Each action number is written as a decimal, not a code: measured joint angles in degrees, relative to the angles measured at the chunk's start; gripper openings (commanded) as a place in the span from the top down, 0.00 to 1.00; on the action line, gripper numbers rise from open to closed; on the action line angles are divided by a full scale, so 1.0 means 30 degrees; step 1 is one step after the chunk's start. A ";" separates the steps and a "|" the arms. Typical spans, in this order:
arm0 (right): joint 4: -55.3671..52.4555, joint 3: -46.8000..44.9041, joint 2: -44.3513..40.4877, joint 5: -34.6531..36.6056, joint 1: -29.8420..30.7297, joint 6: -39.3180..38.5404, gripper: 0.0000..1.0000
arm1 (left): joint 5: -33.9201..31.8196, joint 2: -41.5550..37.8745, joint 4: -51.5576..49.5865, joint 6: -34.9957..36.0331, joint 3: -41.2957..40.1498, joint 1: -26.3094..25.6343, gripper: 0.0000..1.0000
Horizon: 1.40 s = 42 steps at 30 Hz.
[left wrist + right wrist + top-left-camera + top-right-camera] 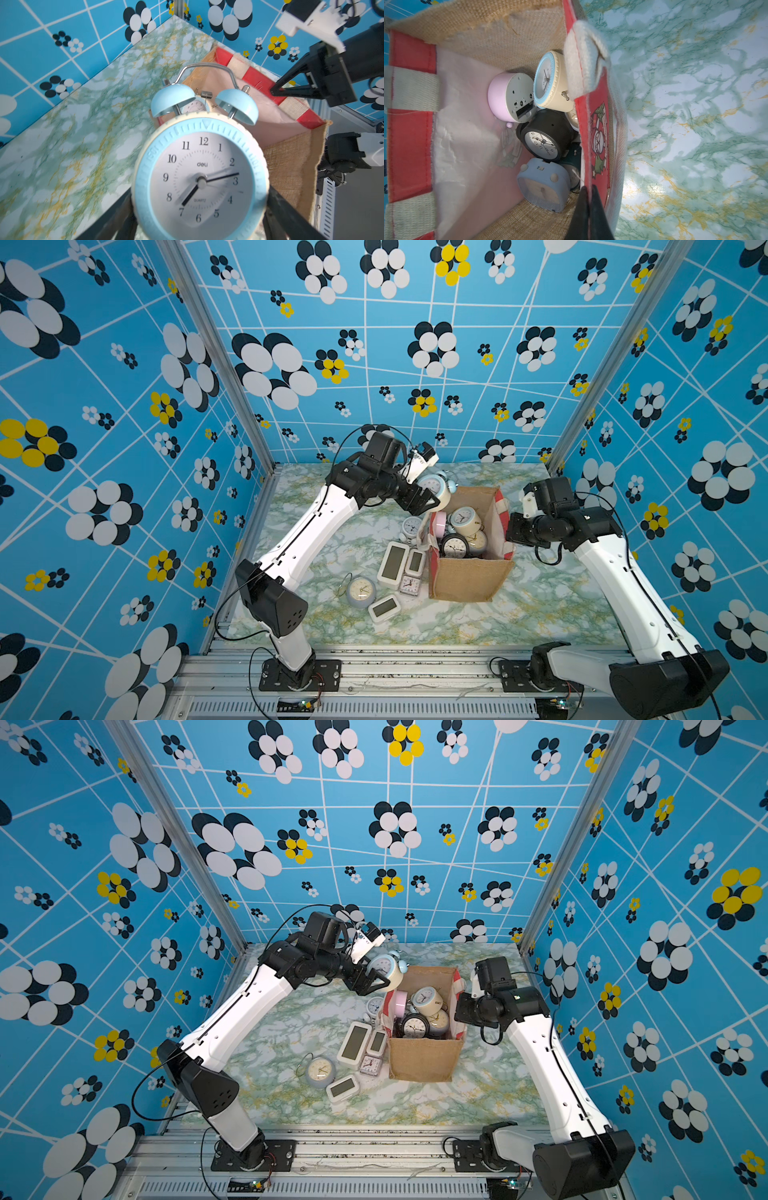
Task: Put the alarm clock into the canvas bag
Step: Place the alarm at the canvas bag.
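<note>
On the green-and-white marbled tabletop [540, 605], left of the bag, lie the loose clocks: a round grey-blue clock with a cream face [360, 591], a small white rectangular digital clock [384, 608] just beside it, a larger white digital clock [392, 564] with a narrower white digital clock [415, 562] next to it, a little clear square clock with a red-marked dial [409, 585], and farther back a small white twin-bell clock [411, 526] close to the bag's left side. Above these, the left gripper [434, 495] grasps the light blue twin-bell alarm clock [434, 485] with a cream body. Its black fingers [280, 212] press the clock's sides. The clock is held in the air at the far left corner of the bag's mouth, not yet inside, and its dial faces the left wrist camera. The boxy tan burlap canvas bag [469, 580] with red side panels stands upright and open. It holds a pink round clock [438, 526], a cream clock with a light blue bezel [465, 520], a black round clock [455, 547] and, in the right wrist view, a pale blue squarish clock [544, 187]. On the bag's right side, the right gripper [588, 191] is clenched tight on the rim of the red panel, pinching the cloth between its black jaws.
</note>
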 measured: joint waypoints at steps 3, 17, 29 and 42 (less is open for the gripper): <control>-0.0036 0.0007 -0.0066 0.0109 0.0000 0.0000 1.00 | 0.0036 0.0860 -0.0117 0.0007 0.1384 -0.1035 0.39; -0.0459 0.0146 -0.0444 0.0991 0.0015 0.0000 1.00 | -0.0627 0.7074 -0.3264 0.1107 0.5916 -0.4466 0.41; -0.0452 0.0146 -0.0444 0.0962 0.0015 -0.0007 1.00 | -0.2739 0.8903 -0.4269 0.1457 0.6091 -0.5275 0.40; -0.0444 0.0146 -0.0444 0.0882 0.0015 -0.0007 1.00 | -0.3687 1.0790 -0.2878 0.2288 0.6579 -0.5472 0.26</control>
